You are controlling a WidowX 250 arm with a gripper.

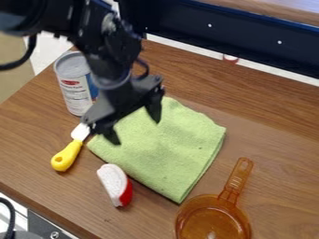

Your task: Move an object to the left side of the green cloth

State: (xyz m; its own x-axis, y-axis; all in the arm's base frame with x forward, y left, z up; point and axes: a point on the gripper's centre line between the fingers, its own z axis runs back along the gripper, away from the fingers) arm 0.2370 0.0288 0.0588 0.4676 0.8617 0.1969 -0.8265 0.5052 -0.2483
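Black two-finger gripper [133, 127] hangs above the far-left part of the folded green cloth [171, 149], fingers apart. On the brown wooden worktop [280, 126]: red-and-white wedge-shaped object [114, 185] just beside the cloth, near left; yellow-handled white utensil [67, 156] and white-labelled metal can [74, 88] farther left; transparent amber pan [213, 218], near right.

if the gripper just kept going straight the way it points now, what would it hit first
Most likely the green cloth, near its upper-left part: the gripper points down toward it, fingers apart. Its height is hard to judge from this one slanted view.
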